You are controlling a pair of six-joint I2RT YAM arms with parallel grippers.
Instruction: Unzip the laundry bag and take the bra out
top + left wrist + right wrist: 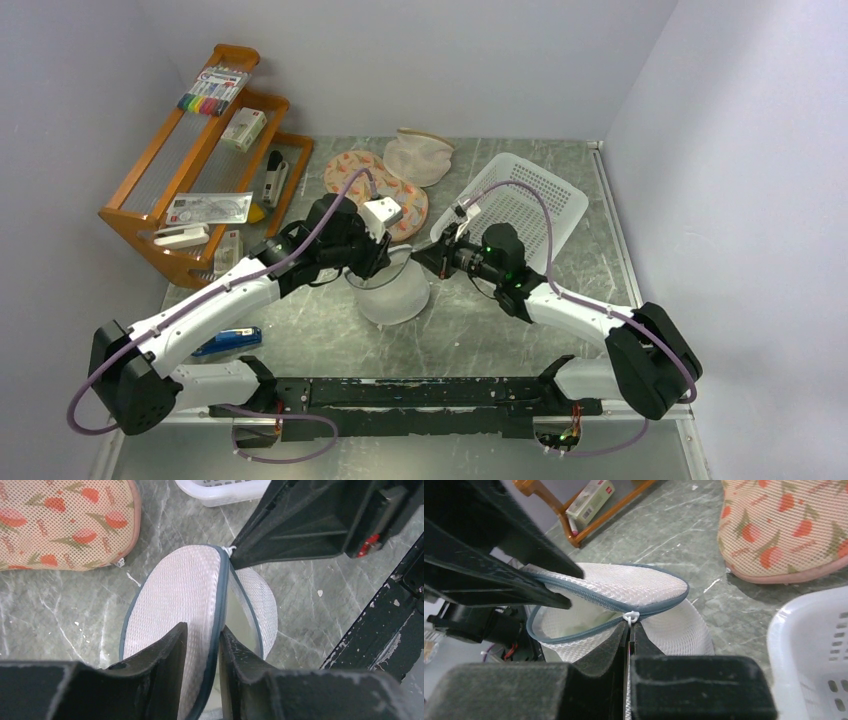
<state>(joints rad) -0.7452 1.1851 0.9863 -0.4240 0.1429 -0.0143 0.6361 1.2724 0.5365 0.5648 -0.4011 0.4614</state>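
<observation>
While the left fingers (204,636) loosely straddle the dark rim of the laundry bag (175,590), the right fingers (629,630) are pinched shut on the small white zip pull (630,615) at the opposite end of the raised flap. Between the two grippers the zip is already partly undone. The mouth gapes, showing pale greenish fabric inside, likely the bra.

The bag sits mid-counter (480,330), directly between the two arms. The orange floral pouch (352,172) lies near it toward 12 o'clock and the white basket (540,200) toward 2 o'clock.

My worry is the pull: it is tiny and held only at the fingertips, so a tug off the line of the zip could let it slip free. The slider may also bind or catch mesh where the rim curves. Unless the left fingers close on the thin rim, the whole soft bag would likely trail after the slider instead of opening.

Seen from above, the lifted flap's long axis runs roughly 9 to 3 o'clock, from one gripper to the other. In the right wrist view the opening faces about 7 o'clock.
</observation>
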